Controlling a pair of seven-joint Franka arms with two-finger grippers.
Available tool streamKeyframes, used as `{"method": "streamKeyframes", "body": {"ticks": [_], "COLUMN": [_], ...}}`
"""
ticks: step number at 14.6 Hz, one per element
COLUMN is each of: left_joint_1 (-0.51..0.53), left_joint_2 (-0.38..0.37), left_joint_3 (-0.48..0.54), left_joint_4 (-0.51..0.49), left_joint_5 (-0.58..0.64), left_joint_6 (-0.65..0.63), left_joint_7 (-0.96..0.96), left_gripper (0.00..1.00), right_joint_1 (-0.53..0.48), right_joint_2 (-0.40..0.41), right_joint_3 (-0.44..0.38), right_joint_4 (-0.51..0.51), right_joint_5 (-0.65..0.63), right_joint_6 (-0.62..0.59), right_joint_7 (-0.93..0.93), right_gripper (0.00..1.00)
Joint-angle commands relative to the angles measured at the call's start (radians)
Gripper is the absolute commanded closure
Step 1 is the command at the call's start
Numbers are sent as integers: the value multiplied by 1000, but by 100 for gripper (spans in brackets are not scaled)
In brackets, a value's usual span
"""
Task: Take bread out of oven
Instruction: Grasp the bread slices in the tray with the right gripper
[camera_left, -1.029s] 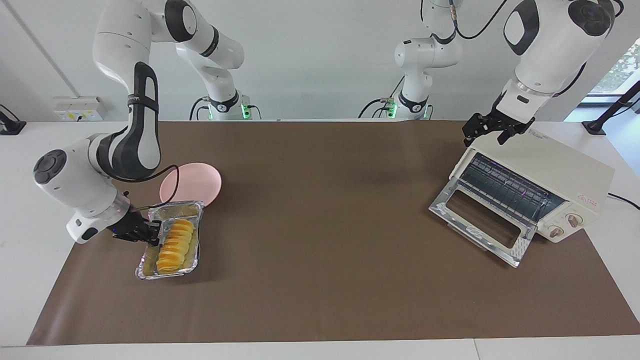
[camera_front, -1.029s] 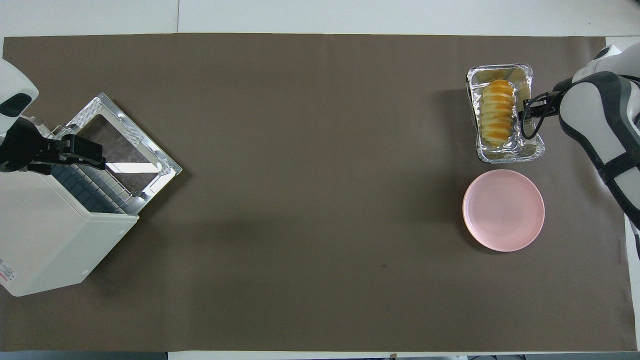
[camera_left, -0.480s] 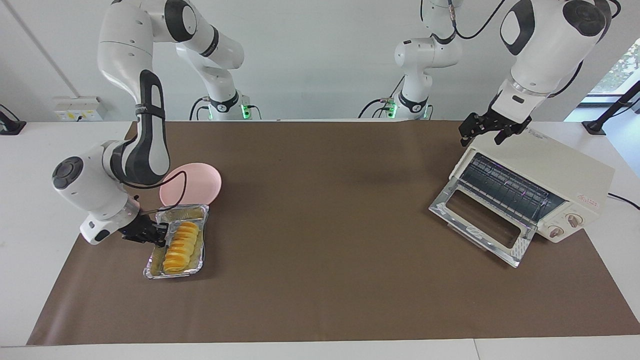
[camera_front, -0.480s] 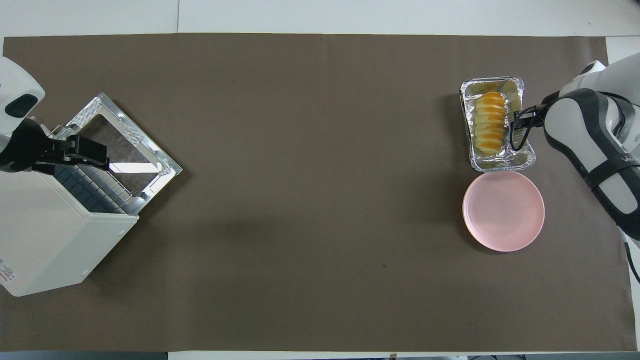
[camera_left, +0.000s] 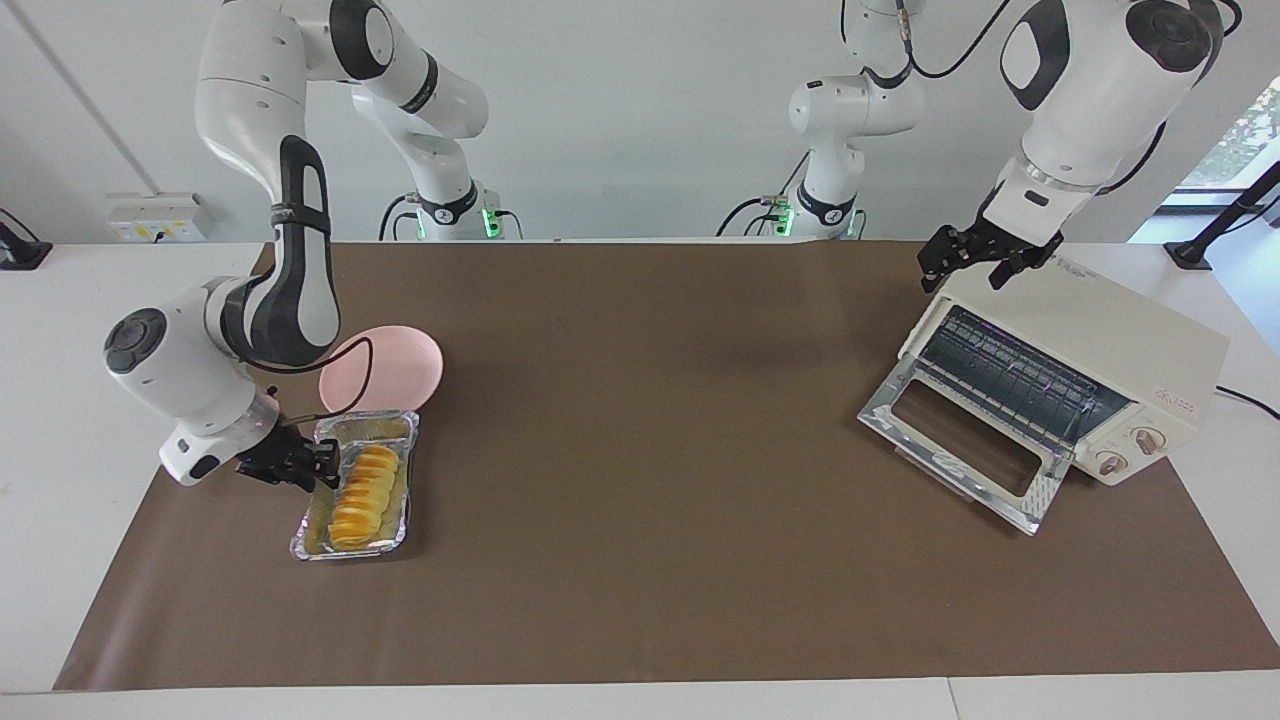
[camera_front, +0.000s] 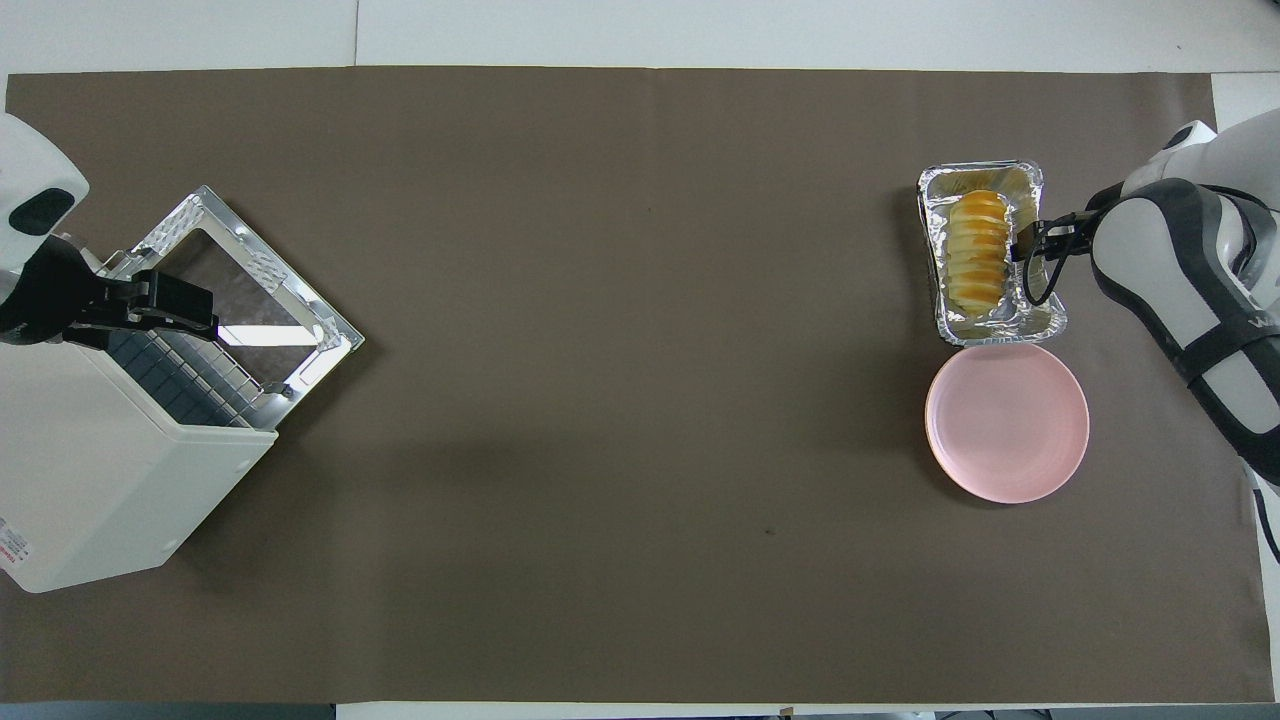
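**Mia:** How many things are on the desk (camera_left: 640, 560)?

**Tom:** One bread (camera_left: 363, 483), one foil tray (camera_left: 316, 537), one pink plate (camera_left: 400, 365) and one oven (camera_left: 1110, 350). Two arms too, each with one end effector.

**Mia:** Where is the bread?

**Tom:** It lies in the foil tray, at the right arm's end of the desk, well apart from the oven. The tray sits just beside the plate, farther from the robots than the plate.

**Mia:** Which way does the bread point?

**Tom:** Its long side runs away from the robots, the same way as the tray's long side.

**Mia:** What changed from a moment ago?

**Tom:** The tray and bread slid closer to the plate and turned a bit straighter. The oven and plate stayed put.

**Mia:** What is the right end effector (camera_left: 322, 462) doing?

**Tom:** It is at the tray's long rim. I think it touches the rim, but I cannot tell if it is gripping or has let go.

**Mia:** And the left end effector (camera_left: 985, 262)?

**Tom:** It waits over the oven's top corner, fingers spread, holding nothing. The oven door (camera_left: 965, 440) hangs down open.
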Motion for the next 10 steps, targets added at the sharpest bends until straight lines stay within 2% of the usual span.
{"method": "streamKeyframes", "body": {"ticks": [1, 6, 10], "left_joint_1": [16, 16, 16], "left_joint_2": [-21, -25, -25], "left_joint_3": [-1, -1, -1], "left_joint_4": [-2, -4, -4], "left_joint_5": [-10, -10, -10], "left_joint_6": [-4, -5, -5], "left_joint_7": [-6, -6, -6], "left_gripper": [0, 0, 0], "right_joint_1": [7, 69, 84], "right_joint_2": [-39, -59, -55], "right_joint_3": [4, 4, 4], "right_joint_4": [-17, -3, -17], "right_joint_5": [-7, -13, -84], "right_joint_6": [-23, -56, -3], "right_joint_7": [6, 147, 216], "right_gripper": [0, 0, 1]}}
